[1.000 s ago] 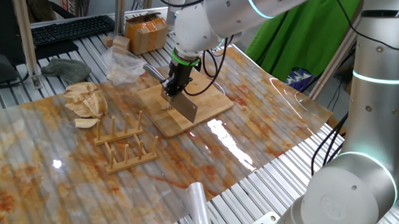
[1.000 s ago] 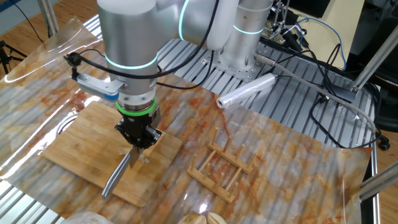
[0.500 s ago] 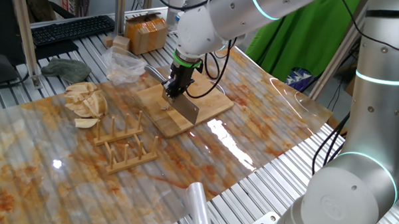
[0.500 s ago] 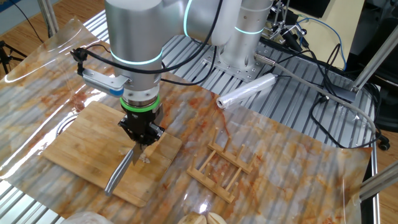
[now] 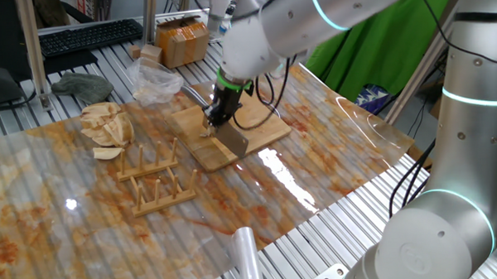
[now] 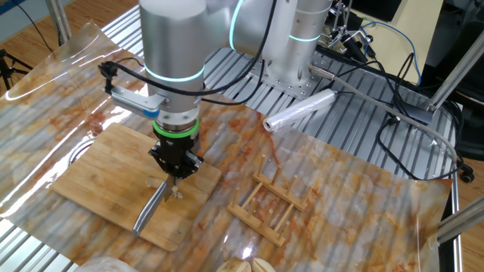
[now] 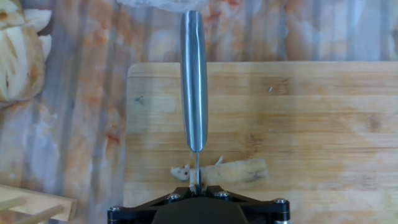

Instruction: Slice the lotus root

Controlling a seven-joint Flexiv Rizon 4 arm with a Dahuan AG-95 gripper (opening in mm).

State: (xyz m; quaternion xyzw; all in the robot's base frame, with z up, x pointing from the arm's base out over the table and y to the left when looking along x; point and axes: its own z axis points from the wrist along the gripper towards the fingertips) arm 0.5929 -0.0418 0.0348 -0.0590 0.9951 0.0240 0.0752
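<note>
Here the hand (image 6: 175,168), clenched on the cleaver (image 7: 193,81), stands its blade on the lotus root (image 7: 233,172) near the board's (image 7: 323,112) edge.

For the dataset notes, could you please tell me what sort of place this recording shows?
Probably a robotics lab, not a kitchen: the wooden cutting board sits on a table of aluminium rails, with a computer keyboard and loose cables nearby.

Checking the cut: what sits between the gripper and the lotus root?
Only the cleaver: in the hand view its blade runs down from the gripper onto the lotus root on the cutting board.
</note>
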